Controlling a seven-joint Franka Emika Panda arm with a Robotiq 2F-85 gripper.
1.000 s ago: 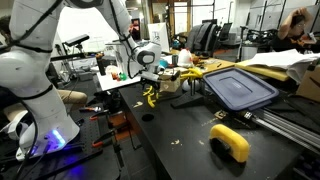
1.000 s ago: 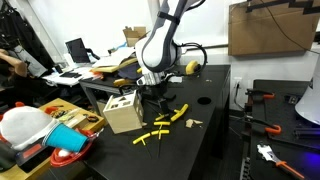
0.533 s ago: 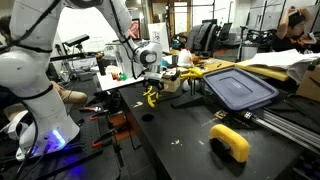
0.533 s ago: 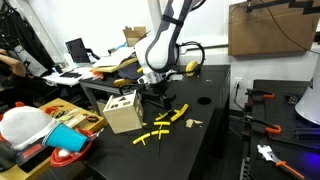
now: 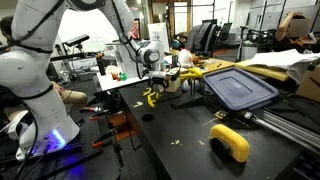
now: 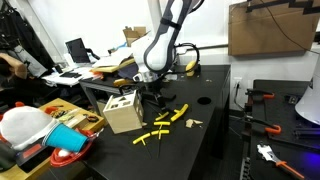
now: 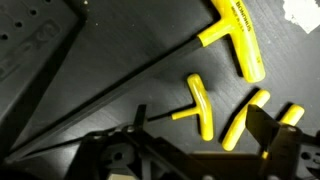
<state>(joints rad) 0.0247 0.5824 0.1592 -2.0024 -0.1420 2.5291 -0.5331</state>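
The fingers [image 7: 272, 138] stand apart above the yellow T-handled metal hex keys [image 7: 200, 105] lying on the black counter [image 7: 100, 60], none gripped yet.

We located the T-handle hex keys [image 6: 175, 112] on the table [image 6: 205, 145], below the gripper [image 6: 153, 97], with the box [image 6: 120, 112] just beside them. In the wrist view, the longest key [image 7: 240, 45] lay beyond a shorter key [image 7: 200, 107], with two further keys [image 7: 245, 120] at its right.

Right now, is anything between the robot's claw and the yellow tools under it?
No, that gap is bare. The wrist view shows the open gripper hanging over the yellow T-handle tools, with black table and a pale scrap around them.
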